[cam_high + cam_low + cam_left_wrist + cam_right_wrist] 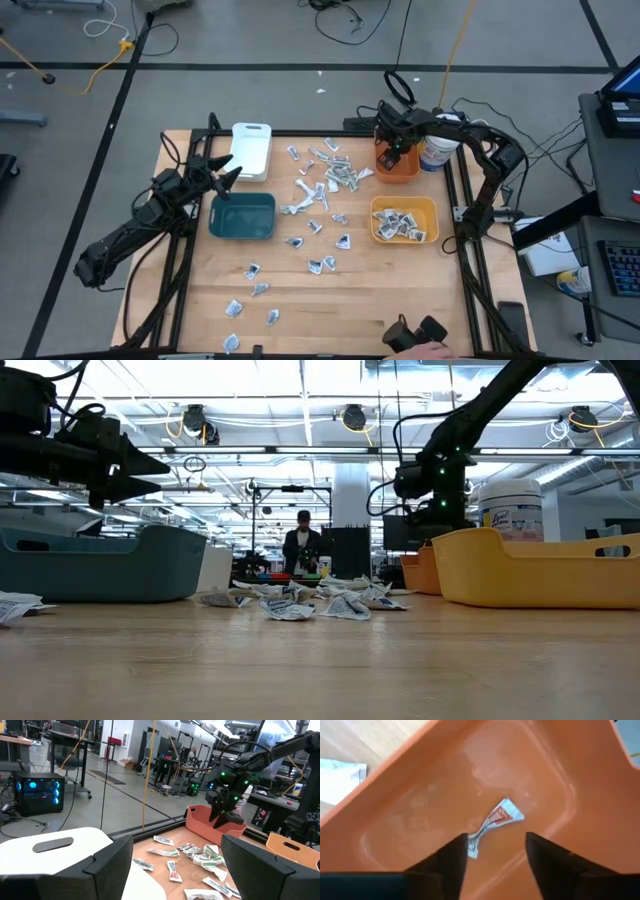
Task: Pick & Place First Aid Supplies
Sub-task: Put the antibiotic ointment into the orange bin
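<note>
My right gripper is open and points down into the orange bin at the table's far right. A small twisted white packet with red print is on the bin's floor below the fingers, one end close to a fingertip. Whether they touch cannot be told. Many first aid supplies lie scattered flat on the wooden table. Several more fill the yellow bin. My left gripper waits open and level above the teal bin.
A white bin stands at the far left, behind the teal one. A round white-lidded tub is just right of the orange bin. Black frame rails run along the table's edges. A person stands in the room beyond the table.
</note>
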`<act>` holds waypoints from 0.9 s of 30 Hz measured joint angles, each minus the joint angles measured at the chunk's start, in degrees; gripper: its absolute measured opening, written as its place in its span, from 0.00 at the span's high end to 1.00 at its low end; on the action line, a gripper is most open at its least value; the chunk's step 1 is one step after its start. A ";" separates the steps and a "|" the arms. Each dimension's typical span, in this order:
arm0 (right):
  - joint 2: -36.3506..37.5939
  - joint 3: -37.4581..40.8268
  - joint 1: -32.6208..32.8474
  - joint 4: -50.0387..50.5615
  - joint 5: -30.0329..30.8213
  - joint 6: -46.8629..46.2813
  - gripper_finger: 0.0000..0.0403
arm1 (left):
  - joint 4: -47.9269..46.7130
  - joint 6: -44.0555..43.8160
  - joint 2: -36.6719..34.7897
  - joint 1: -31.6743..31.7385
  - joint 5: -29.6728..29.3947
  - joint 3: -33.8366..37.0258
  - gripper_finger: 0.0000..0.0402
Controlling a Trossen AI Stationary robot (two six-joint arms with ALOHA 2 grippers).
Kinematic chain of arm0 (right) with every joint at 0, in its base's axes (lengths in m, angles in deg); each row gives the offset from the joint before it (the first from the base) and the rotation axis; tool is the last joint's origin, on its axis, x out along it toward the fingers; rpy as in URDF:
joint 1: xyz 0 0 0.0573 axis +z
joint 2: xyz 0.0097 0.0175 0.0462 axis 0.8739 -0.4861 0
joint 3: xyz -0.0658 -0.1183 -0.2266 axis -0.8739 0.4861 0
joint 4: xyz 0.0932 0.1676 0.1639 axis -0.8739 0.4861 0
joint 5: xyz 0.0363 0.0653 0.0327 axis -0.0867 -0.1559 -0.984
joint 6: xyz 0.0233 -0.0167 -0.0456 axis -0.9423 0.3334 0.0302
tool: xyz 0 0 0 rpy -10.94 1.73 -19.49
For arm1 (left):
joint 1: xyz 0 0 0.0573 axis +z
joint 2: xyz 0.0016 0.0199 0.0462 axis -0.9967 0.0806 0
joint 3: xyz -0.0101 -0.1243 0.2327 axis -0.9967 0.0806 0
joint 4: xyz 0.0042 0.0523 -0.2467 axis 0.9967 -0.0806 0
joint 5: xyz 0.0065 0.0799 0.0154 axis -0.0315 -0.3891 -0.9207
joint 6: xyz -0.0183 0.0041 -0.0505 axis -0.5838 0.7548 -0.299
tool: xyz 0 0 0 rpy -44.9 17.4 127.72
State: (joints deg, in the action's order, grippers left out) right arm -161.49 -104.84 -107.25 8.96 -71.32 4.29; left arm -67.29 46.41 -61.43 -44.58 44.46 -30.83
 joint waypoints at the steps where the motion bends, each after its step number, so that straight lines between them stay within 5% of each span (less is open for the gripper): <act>1: 0.00 -0.54 0.01 0.99 0.06 -0.01 0.45 | 0.00 0.00 0.00 0.00 0.01 0.02 0.24; 7: 0.00 -5.70 0.35 7.83 -0.17 -1.92 0.38 | 0.00 0.00 -0.01 0.00 -0.01 0.01 0.24; 19: 0.04 -10.05 2.60 14.58 -0.04 24.80 0.38 | 0.00 0.00 -0.01 0.00 -0.01 0.01 0.24; 27: 0.04 -12.67 5.52 13.00 -0.20 30.59 0.38 | 0.00 0.00 -0.02 0.00 0.01 0.00 0.24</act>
State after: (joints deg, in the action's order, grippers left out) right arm -161.45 -117.51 -101.73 21.96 -71.52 34.88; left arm -67.29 46.41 -61.45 -44.58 44.47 -30.83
